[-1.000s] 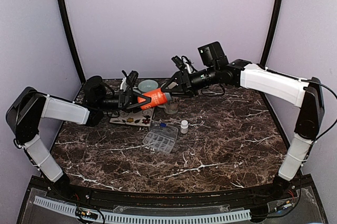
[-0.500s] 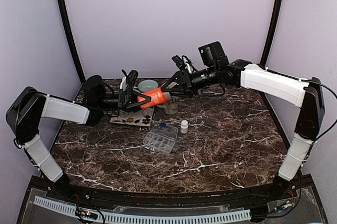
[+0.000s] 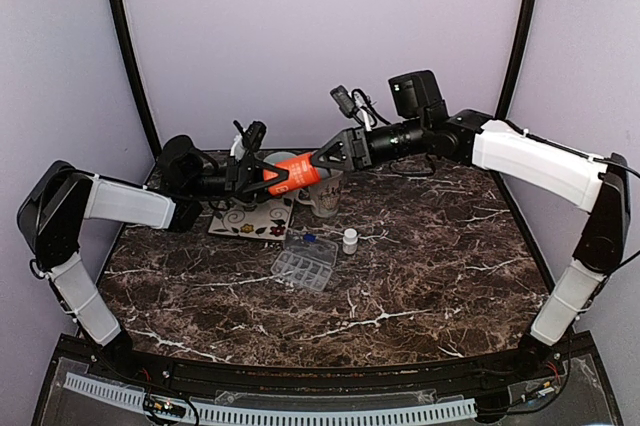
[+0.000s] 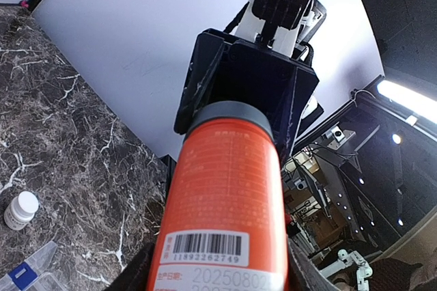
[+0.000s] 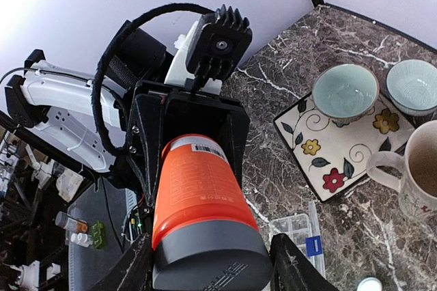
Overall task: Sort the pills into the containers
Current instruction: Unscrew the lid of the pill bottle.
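Orange pill bottle (image 3: 292,175) is hanging in the air over the back-left of the marble table (image 3: 420,276). It is lying roughly level, w/ its capped end tipping slightly up toward the right. A barcode label is showing on its side in the left wrist view.

Left gripper (image 3: 262,178) is clamping the bottle's body near the base, fingers pressing on both sides. Right gripper (image 3: 325,158) is gripping the grey cap (image 4: 232,117), its black fingers sitting on either side of the cap & touching it. Both arms are holding the one bottle btwn them, wrists facing each other.

Below on the table, a clear pill organiser (image 3: 303,263) is lying flat, w/ a blue bit showing at its far end. A small white bottle (image 3: 350,240) is standing upright just beside it on the right.

Further back, a floral tile (image 3: 252,218) is sitting under the held bottle, carrying a pale bowl (image 5: 345,91). A second bowl (image 5: 413,86) is resting just past the tile's edge. A mug (image 5: 410,168) is standing upright just beside the tile, handle pointing toward it.
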Tool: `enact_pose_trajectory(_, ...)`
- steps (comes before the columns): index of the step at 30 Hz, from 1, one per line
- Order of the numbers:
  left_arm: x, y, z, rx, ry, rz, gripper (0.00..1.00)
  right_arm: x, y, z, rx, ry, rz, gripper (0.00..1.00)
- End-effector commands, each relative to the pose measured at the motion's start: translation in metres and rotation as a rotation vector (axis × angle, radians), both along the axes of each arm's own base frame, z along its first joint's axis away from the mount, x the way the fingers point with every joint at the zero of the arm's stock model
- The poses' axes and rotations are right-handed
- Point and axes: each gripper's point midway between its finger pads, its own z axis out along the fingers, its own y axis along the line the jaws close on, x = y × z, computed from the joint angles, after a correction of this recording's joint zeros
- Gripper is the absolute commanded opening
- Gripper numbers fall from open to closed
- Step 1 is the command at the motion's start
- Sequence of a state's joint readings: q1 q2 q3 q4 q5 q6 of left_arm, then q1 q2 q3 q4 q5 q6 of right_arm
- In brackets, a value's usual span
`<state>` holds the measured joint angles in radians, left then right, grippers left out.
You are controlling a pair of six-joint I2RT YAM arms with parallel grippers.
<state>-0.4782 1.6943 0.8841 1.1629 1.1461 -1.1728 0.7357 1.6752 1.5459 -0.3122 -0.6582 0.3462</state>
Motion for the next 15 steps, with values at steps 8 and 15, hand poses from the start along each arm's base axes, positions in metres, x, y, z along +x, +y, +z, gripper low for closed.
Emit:
enact_pose_trajectory(8, -0.009, 0.01, 0.041, -0.082, -0.102, -0.028, 0.2, 0.005, -0.007, 0.003, -0.043, -0.244, -0.016, 0.14)
enact_pose_trajectory(15, -0.014, 0.011, 0.042, -0.085, -0.103, -0.051, 0.19, 0.005, -0.004, 0.003, -0.114, -0.381, -0.043, 0.14)
